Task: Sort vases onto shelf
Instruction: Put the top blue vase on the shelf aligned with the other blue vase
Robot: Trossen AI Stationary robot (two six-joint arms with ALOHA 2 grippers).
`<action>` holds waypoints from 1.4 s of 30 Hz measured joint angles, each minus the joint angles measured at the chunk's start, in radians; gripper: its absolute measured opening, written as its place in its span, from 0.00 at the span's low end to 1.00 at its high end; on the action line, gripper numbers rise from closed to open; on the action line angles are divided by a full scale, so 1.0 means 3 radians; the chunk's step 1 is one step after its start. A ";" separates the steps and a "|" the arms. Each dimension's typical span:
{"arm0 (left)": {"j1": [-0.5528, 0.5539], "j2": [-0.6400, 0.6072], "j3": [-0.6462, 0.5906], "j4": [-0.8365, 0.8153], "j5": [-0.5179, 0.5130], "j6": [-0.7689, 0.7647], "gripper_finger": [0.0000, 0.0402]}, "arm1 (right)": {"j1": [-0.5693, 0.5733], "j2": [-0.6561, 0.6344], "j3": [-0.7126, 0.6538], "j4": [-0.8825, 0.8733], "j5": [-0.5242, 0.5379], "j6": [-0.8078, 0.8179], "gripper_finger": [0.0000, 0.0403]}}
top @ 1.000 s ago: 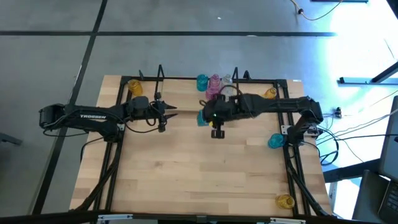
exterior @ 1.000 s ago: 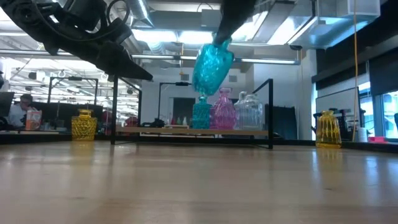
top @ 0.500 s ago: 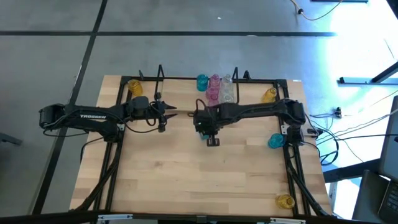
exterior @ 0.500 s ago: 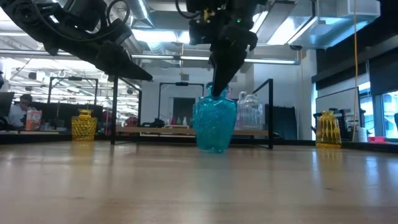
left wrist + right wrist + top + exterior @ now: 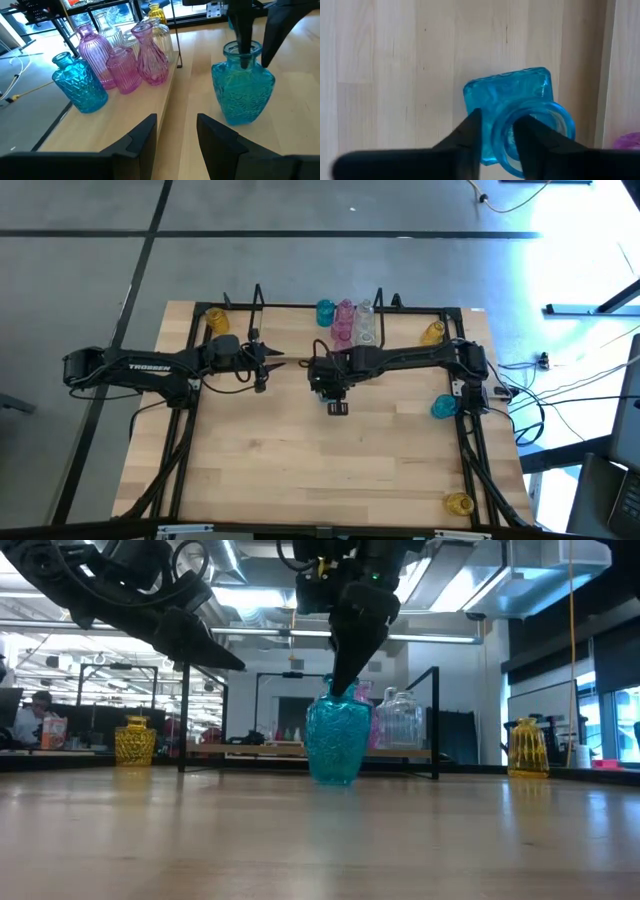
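While the right gripper [image 5: 340, 690] straddles its neck rim, one finger inside the mouth, fingers slightly parted, a teal vase [image 5: 336, 741] with an embossed square body stands upright on the tabletop [image 5: 300, 470] just in front of the shelf [image 5: 112, 117]. On that shelf stand another teal vase [image 5: 79, 88], pink vases [image 5: 122, 70] and clear ones [image 5: 159, 35]. Left of the teal vase, the left gripper [image 5: 268, 361] hovers, fingers partly spread, holding nothing.
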 joint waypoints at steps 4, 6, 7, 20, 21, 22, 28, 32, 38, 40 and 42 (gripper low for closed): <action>0.0000 0.0000 0.0000 0.0000 -0.0001 0.0001 0.33 | -0.0002 -0.0001 0.0003 -0.0046 0.0002 -0.0029 0.37; 0.0000 0.0000 0.0000 0.0008 -0.0001 0.0001 0.33 | 0.0000 -0.0018 0.0044 -0.0172 0.0003 -0.0028 0.42; 0.0000 0.0000 0.0000 0.0011 -0.0001 0.0001 0.33 | 0.0000 -0.0024 0.0081 -0.0192 0.0002 -0.0019 0.44; 0.0000 0.0000 0.0000 -0.0015 -0.0001 -0.0012 0.33 | 0.0000 -0.0064 0.0290 -0.0241 0.0168 -0.0038 0.49; 0.0000 0.0000 0.0000 -0.0014 -0.0001 -0.0013 0.33 | 0.0000 -0.0064 0.0290 -0.0210 0.0221 -0.0042 0.49; 0.0000 0.0000 0.0000 -0.0013 -0.0001 -0.0013 0.33 | 0.0000 -0.0064 0.0290 -0.0168 0.0245 -0.0046 0.49; 0.0000 0.0000 0.0000 -0.0014 -0.0001 -0.0014 0.33 | 0.0004 -0.0067 0.0290 -0.0199 0.0239 -0.0036 0.49; 0.0001 0.0000 0.0000 -0.0008 -0.0002 -0.0013 0.33 | 0.0089 -0.0151 0.0290 -0.0235 0.0096 0.0029 0.49; 0.0001 0.0001 0.0001 -0.0015 -0.0002 -0.0010 0.33 | 0.0192 -0.0390 0.0183 -0.0316 0.0038 -0.0128 0.49; 0.0001 0.0000 0.0001 -0.0016 0.0003 -0.0014 0.33 | 0.0169 -0.0511 0.0052 -0.0216 -0.0026 -0.0136 0.49; -0.0001 0.0001 0.0001 -0.0016 0.0010 -0.0013 0.33 | 0.0118 -0.0622 -0.0116 -0.0105 -0.0084 -0.0141 0.49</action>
